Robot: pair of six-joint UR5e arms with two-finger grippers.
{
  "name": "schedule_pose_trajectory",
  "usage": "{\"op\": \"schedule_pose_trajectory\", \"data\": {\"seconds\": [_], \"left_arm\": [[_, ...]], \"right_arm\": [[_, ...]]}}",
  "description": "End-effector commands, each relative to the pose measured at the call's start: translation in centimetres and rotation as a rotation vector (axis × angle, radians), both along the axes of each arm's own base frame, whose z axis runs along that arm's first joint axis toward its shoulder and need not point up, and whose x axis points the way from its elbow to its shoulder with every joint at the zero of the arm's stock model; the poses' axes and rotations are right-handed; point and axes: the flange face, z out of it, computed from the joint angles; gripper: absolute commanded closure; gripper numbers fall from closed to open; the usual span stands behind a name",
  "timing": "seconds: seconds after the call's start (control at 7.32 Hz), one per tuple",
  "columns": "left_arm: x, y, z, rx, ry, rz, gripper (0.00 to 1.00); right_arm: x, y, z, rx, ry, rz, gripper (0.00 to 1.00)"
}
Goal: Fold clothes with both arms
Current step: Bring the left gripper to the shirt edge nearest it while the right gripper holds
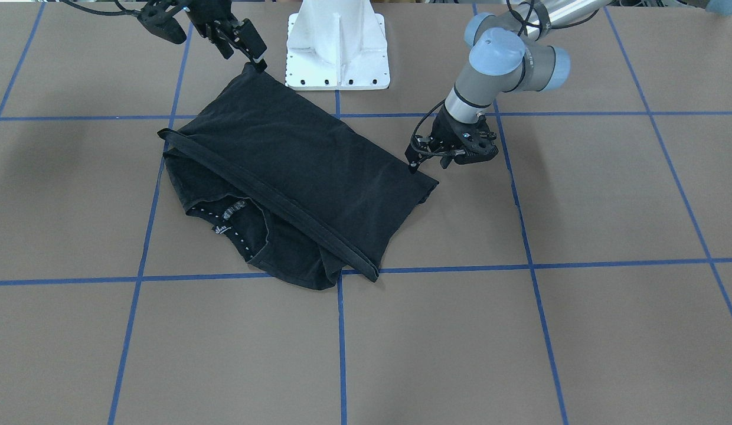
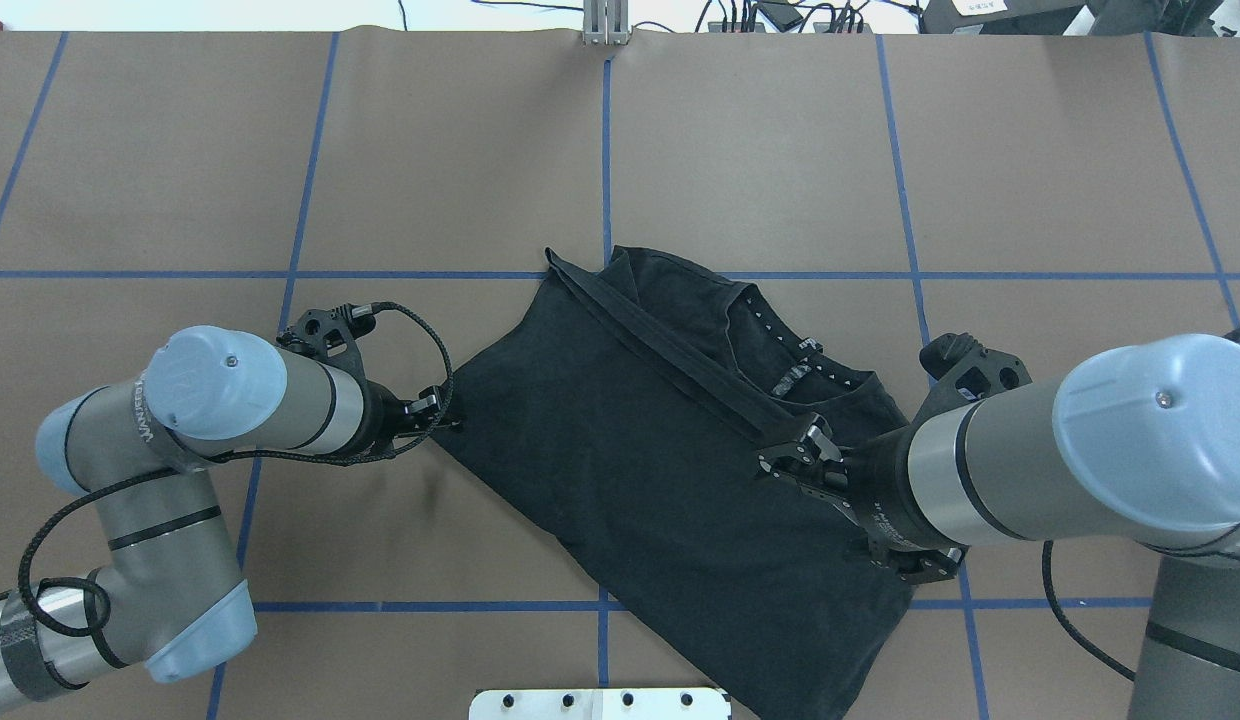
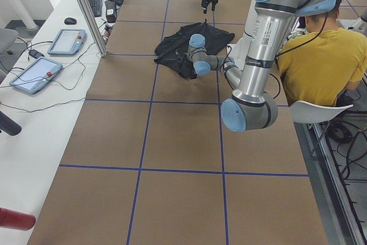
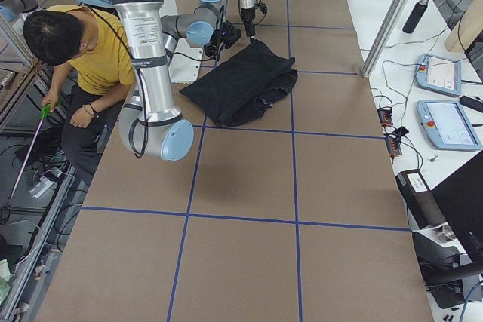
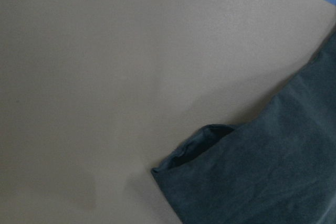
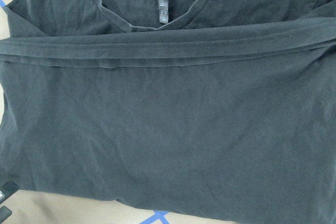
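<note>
Black T-shirt (image 1: pixel 295 153) lies folded on the brown table (image 1: pixel 578 330), near the white pedestal (image 1: pixel 336 41). Right gripper (image 1: pixel 245 50) hovers above it, spread and empty. Left gripper (image 2: pixel 442 408) is at its corner; it is open, but I cannot tell how wide, or whether it is moving.

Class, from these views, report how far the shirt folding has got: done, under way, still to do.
Done: the T-shirt is folded once, its hem band lying across just below the collar. In hand: the left gripper sits at one corner of the fold, the right gripper over the opposite edge; neither plainly holds cloth. Left: probably further folds into a compact packet.
</note>
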Motion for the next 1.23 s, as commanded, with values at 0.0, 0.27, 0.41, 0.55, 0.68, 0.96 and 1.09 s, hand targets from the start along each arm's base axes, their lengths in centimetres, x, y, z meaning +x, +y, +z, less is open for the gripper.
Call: {"op": "schedule_pose_trajectory", "data": {"seconds": [0.0,0.27,0.41,0.55,0.68,0.96,1.09], "left_arm": [[0.8,-0.7,0.4,0.011,-0.014,-0.016,0.15],[1.2,-1.1,0.4,0.014,-0.018,-0.024,0.23],[1.2,-1.3,0.6,0.026,-0.024,-0.043,0.27],[1.2,-1.4,0.7,0.030,-0.028,-0.050,0.37],[1.3,-1.5,0.9,0.031,-0.034,-0.057,0.61],[0.9,-2.1,0.4,0.036,-0.025,-0.068,1.00],[0.6,-2.4,0.2,0.040,-0.017,-0.076,1.00]], "right_arm": [[0.0,0.0,0.0,-0.001,0.000,-0.002,0.00],[0.0,0.1,-0.1,-0.001,-0.002,-0.003,0.00],[0.0,0.1,-0.1,-0.001,-0.002,-0.003,0.00],[0.1,0.2,-0.1,-0.006,-0.004,-0.011,0.00],[0.1,0.2,0.0,-0.008,-0.003,-0.014,0.00],[0.1,0.1,0.0,-0.009,-0.001,-0.012,0.00],[0.1,0.1,0.0,-0.009,-0.001,-0.012,0.00]]}}
